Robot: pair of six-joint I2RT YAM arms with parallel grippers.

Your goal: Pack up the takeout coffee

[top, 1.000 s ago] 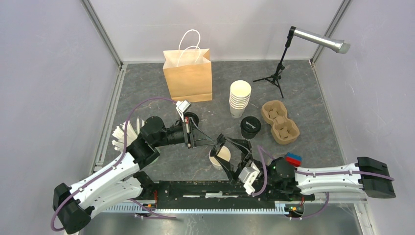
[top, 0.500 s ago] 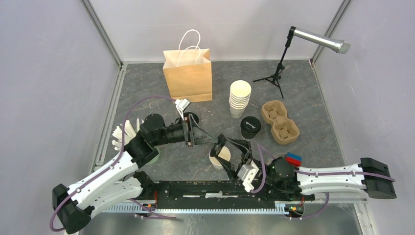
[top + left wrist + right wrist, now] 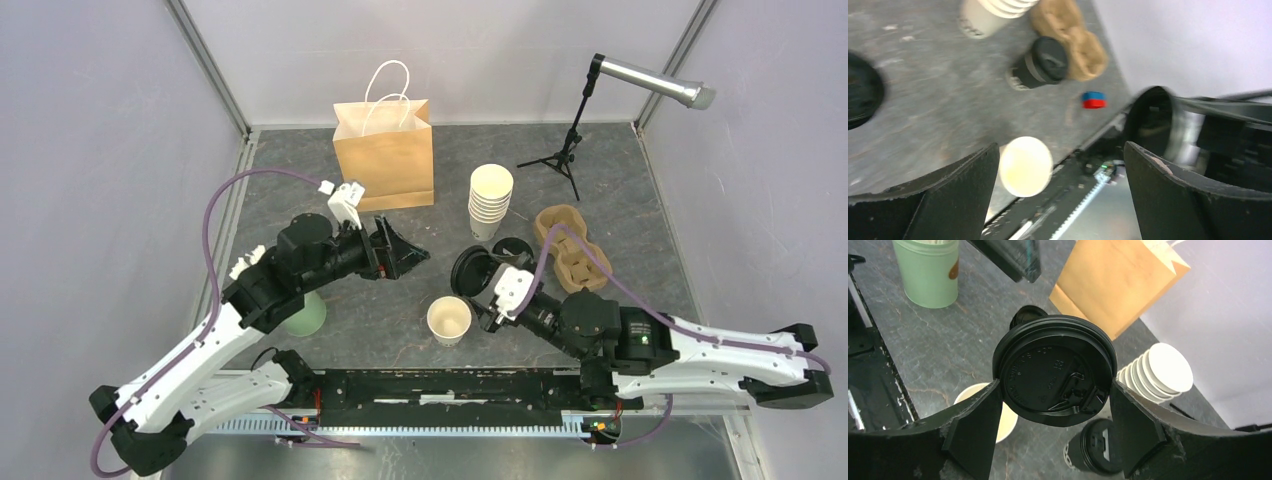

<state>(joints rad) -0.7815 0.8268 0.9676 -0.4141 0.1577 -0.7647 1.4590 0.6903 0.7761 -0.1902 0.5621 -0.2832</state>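
One takeout coffee (image 3: 516,250), a printed cup with a black lid, stands beside the cardboard carrier (image 3: 572,248); it also shows as the lidded cup (image 3: 1095,445) (image 3: 1044,61). My right gripper (image 3: 476,284) (image 3: 1054,385) is shut on a loose black lid (image 3: 466,268) (image 3: 1053,369), held by its rim above the table, just right of and beyond an open cream cup (image 3: 449,320) (image 3: 979,397) (image 3: 1025,166). My left gripper (image 3: 408,252) (image 3: 1060,150) hangs open and empty to the left of that cup.
A brown paper bag (image 3: 385,150) stands at the back. A stack of lidless cups (image 3: 490,198) stands right of it. A pile of lids (image 3: 1028,315) lies under my left gripper. A green cup (image 3: 305,315), a red-blue block (image 3: 1094,100) and a microphone stand (image 3: 565,150) are also here.
My left gripper opened, let go of the lid and drew back to the left. The right arm swung round and now holds the lid farther back, right of the open cup.
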